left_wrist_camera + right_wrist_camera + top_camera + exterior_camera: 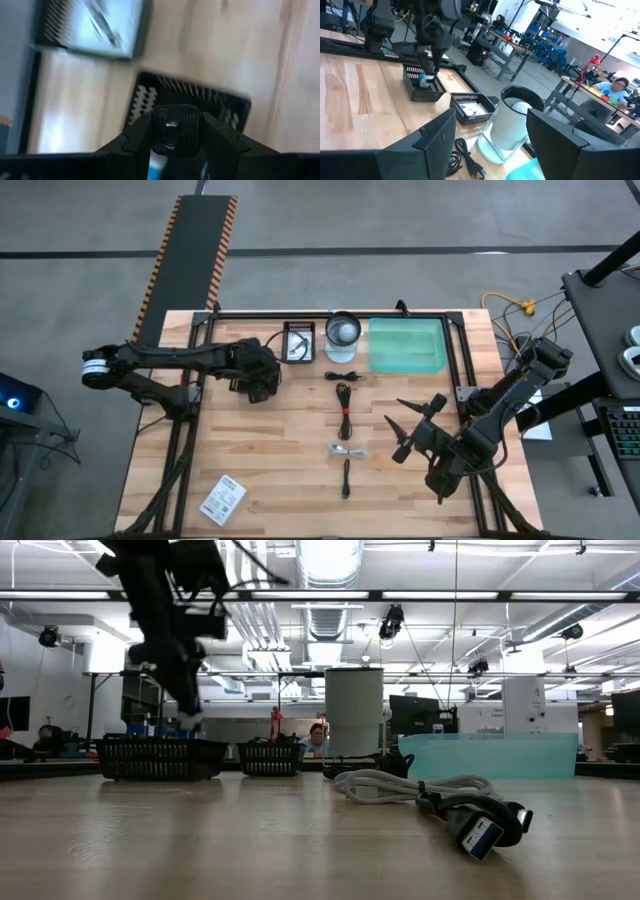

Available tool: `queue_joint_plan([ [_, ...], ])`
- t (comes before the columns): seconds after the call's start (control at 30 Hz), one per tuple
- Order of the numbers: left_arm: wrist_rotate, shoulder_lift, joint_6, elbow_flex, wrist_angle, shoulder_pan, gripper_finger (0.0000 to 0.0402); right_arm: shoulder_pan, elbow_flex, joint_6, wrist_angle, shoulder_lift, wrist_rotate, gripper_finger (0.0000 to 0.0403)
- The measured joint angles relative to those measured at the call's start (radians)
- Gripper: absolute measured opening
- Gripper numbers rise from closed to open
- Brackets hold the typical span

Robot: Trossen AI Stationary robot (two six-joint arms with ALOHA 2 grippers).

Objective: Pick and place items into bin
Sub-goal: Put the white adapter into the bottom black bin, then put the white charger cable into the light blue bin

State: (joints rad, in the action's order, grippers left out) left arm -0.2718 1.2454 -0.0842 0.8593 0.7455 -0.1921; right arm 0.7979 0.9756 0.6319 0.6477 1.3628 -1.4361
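Observation:
My left gripper point(262, 383) hangs over a black mesh basket point(423, 88) at the table's far left and is shut on a small black block with fine print point(176, 131). It also shows in the low view point(186, 712), above that basket point(160, 757). My right gripper point(405, 430) is open and empty at the table's right, above the wood. Black coiled cables point(345, 410), a grey-white cable point(347, 450) and a short bundled black USB cable lie flat down the table's middle. A white printed packet point(223, 500) lies flat near the front left. My left gripper pinches the small black block by its two opposite sides point(159, 134) between its two fingers. The fingers point down from above. The block is lifted clear, above the open basket point(195, 97); a pale blue part shows below it.
A second black mesh basket point(298, 343) holding a white packet, a white cylinder point(342, 335) and a clear green bin point(407, 345) stand along the far edge. A black frame point(465, 395) rims the table. People sit in the room beyond point(615, 87).

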Motion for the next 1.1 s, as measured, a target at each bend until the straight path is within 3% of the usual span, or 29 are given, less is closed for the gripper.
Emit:
queue_joint_plan([
  [0.1,-0.013,0.023,0.002,-0.040,-0.001,-0.001,0.0134,0.000,0.000,0.000,0.000,0.000,0.001,0.0228],
  [0.33,-0.076,0.044,0.052,-0.056,-0.003,-0.003,0.0236,0.000,0.000,-0.003,-0.001,0.000,0.002,0.0228],
  [0.47,-0.076,0.029,0.037,-0.032,-0.010,-0.003,0.0271,0.000,0.000,-0.003,-0.004,0.000,0.002,0.0228],
  [0.7,-0.062,0.022,-0.151,-0.018,-0.198,0.002,0.0280,0.000,0.000,-0.003,-0.004,0.000,0.004,0.0228],
  [0.97,0.103,0.050,-0.264,-0.020,-0.424,0.003,0.0281,-0.002,-0.001,-0.010,-0.003,0.000,0.005,0.0228],
  [1.1,0.103,0.056,-0.263,-0.024,-0.429,0.002,0.0281,-0.040,-0.002,-0.057,-0.005,0.000,0.126,0.0228],
])
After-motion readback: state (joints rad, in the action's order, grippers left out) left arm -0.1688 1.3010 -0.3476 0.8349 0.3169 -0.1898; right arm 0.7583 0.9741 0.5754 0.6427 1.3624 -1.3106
